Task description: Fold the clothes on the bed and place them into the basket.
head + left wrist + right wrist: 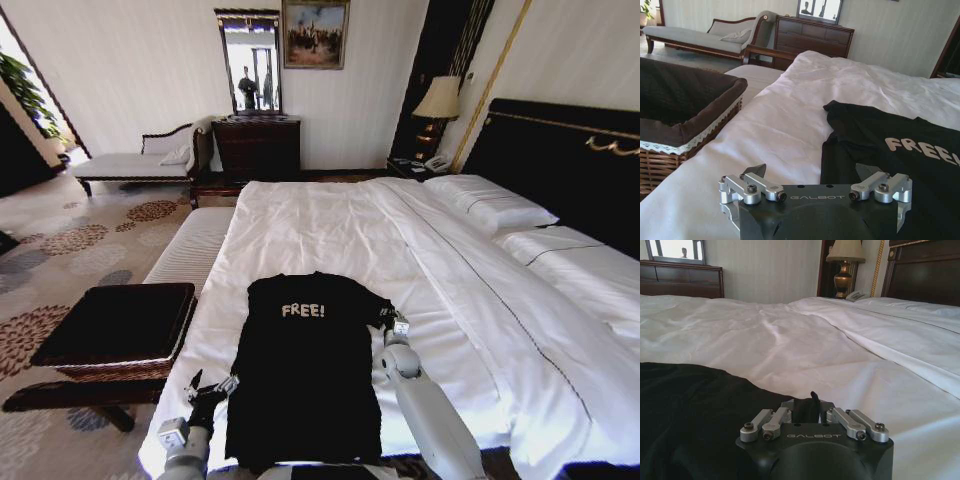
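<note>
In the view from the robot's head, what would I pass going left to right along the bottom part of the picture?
Basket → left gripper → black T-shirt → right gripper → bare white bed sheet.

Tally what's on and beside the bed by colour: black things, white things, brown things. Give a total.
Black: 1, the T-shirt lying flat on the bed
White: 2, the pillows by the headboard
Brown: 1, the basket beside the bed
Total: 4
</note>
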Controlling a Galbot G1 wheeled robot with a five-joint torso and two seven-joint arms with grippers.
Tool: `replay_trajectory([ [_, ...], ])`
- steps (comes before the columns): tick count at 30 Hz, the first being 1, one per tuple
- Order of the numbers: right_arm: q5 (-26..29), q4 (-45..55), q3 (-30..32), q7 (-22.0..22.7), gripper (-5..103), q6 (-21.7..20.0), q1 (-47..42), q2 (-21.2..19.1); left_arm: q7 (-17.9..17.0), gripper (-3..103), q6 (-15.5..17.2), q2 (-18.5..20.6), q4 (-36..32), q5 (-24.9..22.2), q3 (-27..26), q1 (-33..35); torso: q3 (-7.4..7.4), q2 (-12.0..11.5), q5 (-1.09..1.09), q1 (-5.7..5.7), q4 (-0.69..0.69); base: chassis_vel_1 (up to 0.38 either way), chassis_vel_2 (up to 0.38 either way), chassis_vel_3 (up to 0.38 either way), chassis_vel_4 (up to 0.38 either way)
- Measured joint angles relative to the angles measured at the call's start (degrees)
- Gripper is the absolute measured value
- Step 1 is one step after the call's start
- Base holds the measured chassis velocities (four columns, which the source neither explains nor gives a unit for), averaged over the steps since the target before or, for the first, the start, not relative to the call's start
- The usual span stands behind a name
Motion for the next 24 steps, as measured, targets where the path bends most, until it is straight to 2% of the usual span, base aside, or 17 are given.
replay_trajectory([
  [1,0.0,0.6,0.1,0.0,35,0.0,-0.4,-0.1,0.0,100,0.1,0.2,0.0,-0.1,0.2,-0.4,0.0,0.0,0.0,0.0,0.0,0.0,0.0,0.0,0.0],
  [3,-0.1,1.0,0.2,0.0,35,0.0,-0.8,-0.2,0.0,100,0.3,0.4,0.0,-0.3,0.4,-0.8,0.0,0.0,0.0,0.0,0.0,0.0,0.0,0.0,0.0],
  [5,-0.3,1.6,0.4,0.0,46,0.1,-1.5,-0.4,0.1,100,0.6,0.8,0.1,-1.0,1.0,-1.8,0.0,0.0,0.0,0.0,0.0,0.0,0.0,0.0,0.0],
  [8,-0.6,2.5,0.6,-0.1,51,0.3,-2.5,-0.6,0.2,100,0.9,1.7,0.3,-3.1,1.9,-3.7,0.0,0.0,0.0,0.0,0.0,0.0,0.0,0.0,0.0],
  [12,-1.2,4.7,0.9,-0.2,73,0.3,-4.7,-0.8,-0.3,100,1.8,4.0,3.8,-9.0,3.2,-10.9,0.0,0.0,0.0,0.0,-0.02,0.0,0.0,0.0,0.0],
  [14,-1.5,5.1,1.0,-0.2,73,0.3,-5.3,-0.9,-0.7,100,2.2,4.3,4.8,-10.8,3.4,-12.8,0.0,0.0,0.0,0.0,-0.01,0.0,0.0,0.0,0.0],
  [16,-1.8,5.7,1.2,-0.2,83,0.3,-6.3,-1.0,-1.1,103,2.8,4.7,6.8,-14.3,3.9,-16.0,0.0,0.0,0.0,0.0,-0.01,0.0,0.0,0.0,0.0],
  [18,-2.0,6.1,1.4,-0.2,94,0.3,-7.0,-1.1,-1.2,99,3.1,4.9,9.4,-18.6,4.8,-19.4,0.0,0.0,0.0,0.0,-0.01,0.0,0.0,0.0,0.0],
  [20,-2.0,6.2,1.5,-0.2,94,0.3,-7.2,-1.2,-1.2,98,3.1,4.9,10.6,-20.1,5.1,-20.7,0.0,0.0,0.0,0.0,-0.02,0.0,0.0,0.0,0.0],
  [22,-2.0,6.3,1.5,-0.2,99,0.1,-7.4,-1.3,-1.0,90,3.2,4.9,13.3,-22.4,5.9,-23.5,0.01,0.0,0.0,0.0,-0.01,0.0,0.0,0.0,0.0],
  [23,-2.0,6.3,1.5,-0.2,99,0.1,-7.4,-1.3,-1.0,90,3.2,4.9,13.3,-22.4,5.9,-23.5,0.01,0.0,0.0,0.0,-0.01,0.0,0.0,0.0,0.0],
  [24,-1.9,6.4,1.5,-0.1,100,0.0,-7.4,-1.5,-0.8,85,3.4,4.9,14.6,-22.9,6.1,-24.6,0.01,0.0,0.0,0.0,-0.01,0.0,0.0,0.0,0.0],
])
